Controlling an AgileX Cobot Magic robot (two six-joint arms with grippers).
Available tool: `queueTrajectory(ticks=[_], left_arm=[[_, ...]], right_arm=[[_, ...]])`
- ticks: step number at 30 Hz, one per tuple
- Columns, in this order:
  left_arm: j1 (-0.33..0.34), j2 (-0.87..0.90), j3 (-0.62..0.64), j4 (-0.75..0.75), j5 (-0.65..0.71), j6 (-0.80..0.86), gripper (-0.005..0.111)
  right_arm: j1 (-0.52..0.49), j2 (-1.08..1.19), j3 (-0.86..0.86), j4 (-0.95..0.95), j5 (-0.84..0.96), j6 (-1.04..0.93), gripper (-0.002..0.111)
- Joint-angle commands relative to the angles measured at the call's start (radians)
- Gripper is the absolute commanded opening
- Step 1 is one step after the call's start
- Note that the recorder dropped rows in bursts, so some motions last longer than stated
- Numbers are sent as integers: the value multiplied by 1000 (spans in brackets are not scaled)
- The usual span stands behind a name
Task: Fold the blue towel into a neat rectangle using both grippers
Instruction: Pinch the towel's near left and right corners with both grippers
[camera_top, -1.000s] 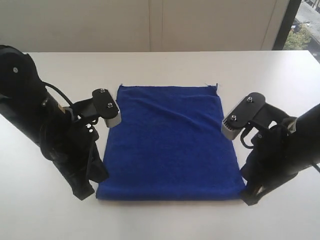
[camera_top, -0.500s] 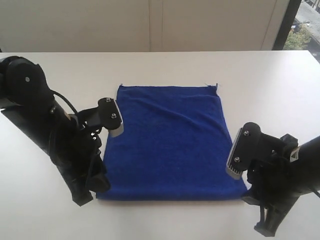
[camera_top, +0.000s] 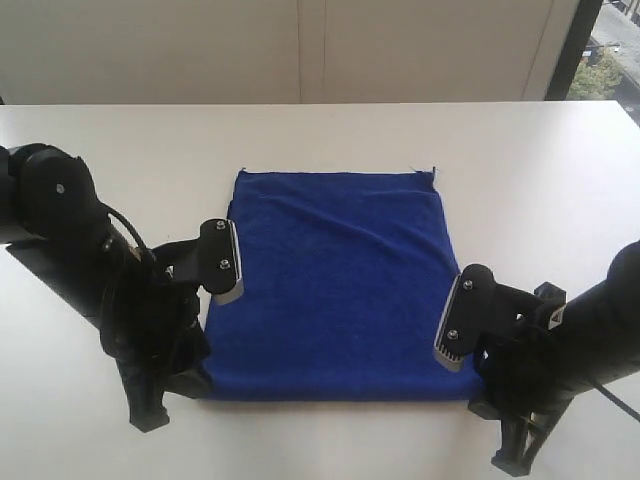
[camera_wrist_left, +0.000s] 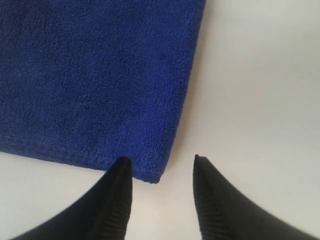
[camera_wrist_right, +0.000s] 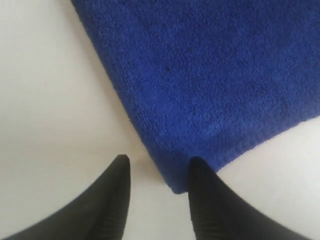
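**A:** What's on the left?

**B:** The left gripper (camera_wrist_left: 160, 159) points down at the towel's near left corner. Its jaws stand wide apart and hold nothing. One fingertip (camera_wrist_left: 120, 172) overlaps the towel's edge and the other is over bare table (camera_top: 500, 150).

**A:** How does the towel look?

**B:** The blue towel (camera_top: 335, 280) is deep royal blue with a soft, nubbly pile. It lies flat in the middle of the white table, with a few shallow creases in its far half. A thin pale line runs along the far edge, and a loose thread sticks up at the far right corner.

**A:** And the right side?

**B:** The right gripper (camera_wrist_right: 159, 159) is at the near right corner. It is also parted and empty, with one fingertip (camera_wrist_right: 197, 172) over the corner's tip.

**A:** What has changed from a second ago?

**B:** Both arms have drawn back toward the near edge and dropped lower. Before, their wrists sat beside the towel's mid-sides. Now the right wrist overlaps the right edge close to the corner. The towel itself hasn't shifted.

**A:** Which way does it point?

**B:** Its edges run square to the table. Its long axis seems to run from the near edge to the far one, though the view foreshortens it.
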Motion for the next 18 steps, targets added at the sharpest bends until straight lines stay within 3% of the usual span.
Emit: queueTrajectory(ticks=[1, 5, 14, 18], left_arm=[[2, 9, 29, -60, -4, 67, 46], [1, 41, 40, -141, -31, 148, 45], [1, 106, 40, -146, -54, 167, 45], [1, 130, 40, -146, -52, 159, 28]], right_arm=[[0, 31, -4, 17, -32, -14, 37], [0, 34, -9, 20, -30, -14, 37], [0, 62, -9, 25, -30, -14, 36], [0, 92, -9, 25, -30, -14, 26]])
